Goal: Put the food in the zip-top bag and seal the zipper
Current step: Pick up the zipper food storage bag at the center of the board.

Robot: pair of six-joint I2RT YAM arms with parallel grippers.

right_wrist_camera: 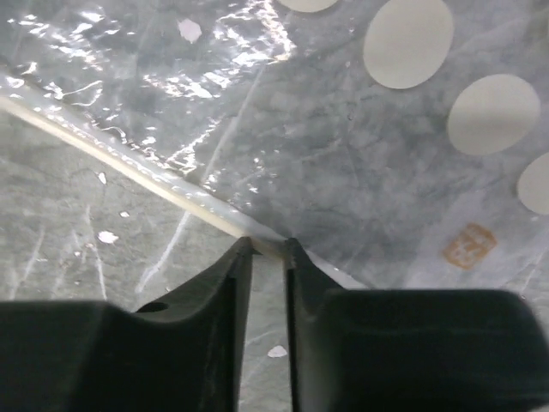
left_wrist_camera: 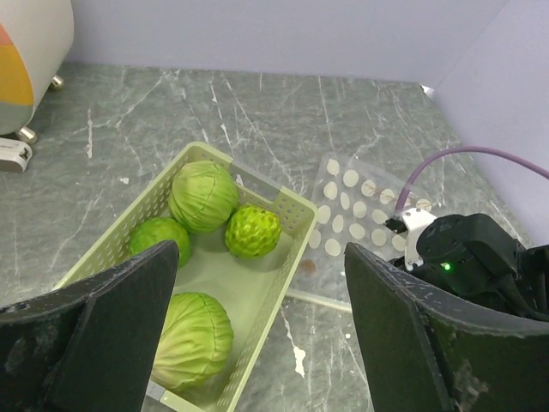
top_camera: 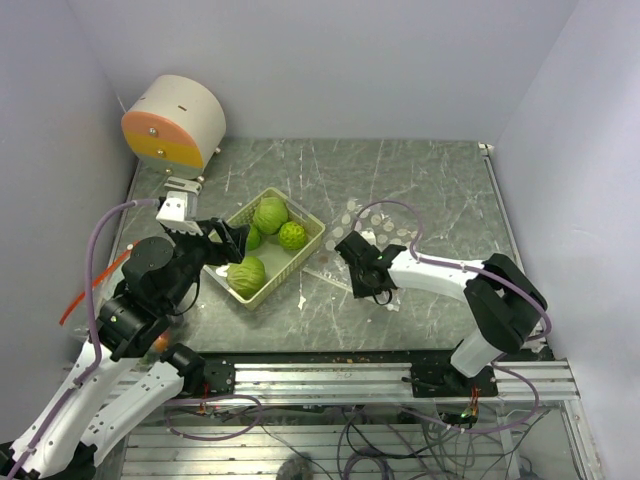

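Leafy green cabbages and one bumpy light-green ball (top_camera: 270, 214) lie in a pale-green basket (top_camera: 300, 255) left of centre. In the left wrist view the cabbages, the ball and the basket (left_wrist_camera: 292, 257) show below me. My left gripper (top_camera: 232, 240) hangs over the basket's near-left side, open and empty (left_wrist_camera: 260, 257). The clear zip-top bag (top_camera: 372, 222) with white dots lies flat to the right of the basket. My right gripper (top_camera: 347, 245) is at its near edge, its fingertips pinched on the bag's white zipper strip (right_wrist_camera: 129, 167), seen in the right wrist view (right_wrist_camera: 268, 245). The carrot is not in view.
A round cream and orange drum (top_camera: 175, 120) stands at the back left corner. Walls close the table on three sides. A small orange bit (top_camera: 162, 342) shows by the left arm; I cannot tell what it is. The right arm (left_wrist_camera: 467, 257) lies right of the basket.
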